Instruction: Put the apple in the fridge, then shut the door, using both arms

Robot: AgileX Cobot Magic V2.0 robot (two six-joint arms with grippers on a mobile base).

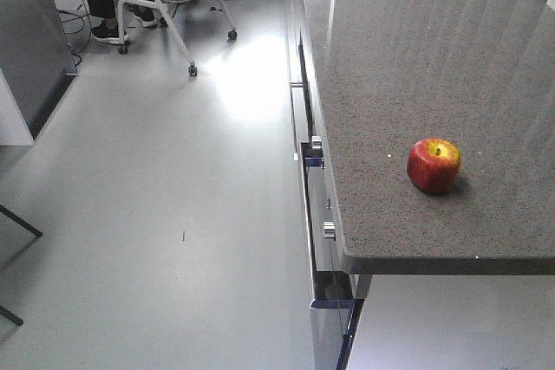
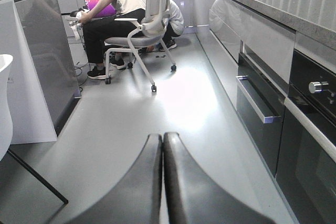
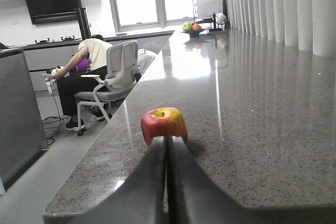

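Observation:
The red apple with a yellow patch at its stem sits upright on the grey speckled counter, near its front edge. In the right wrist view the apple lies straight ahead of my right gripper, whose jaws are pressed together and empty, short of the apple. My left gripper is shut and empty, held over the grey floor in the aisle. A dark grey panel stands at the left; I cannot tell if it is the fridge. No fridge interior or door shows.
Drawers with steel handles and an oven knob line the counter front. A person sits on a white wheeled chair at the far end of the aisle. A fruit bowl stands at the counter's far end.

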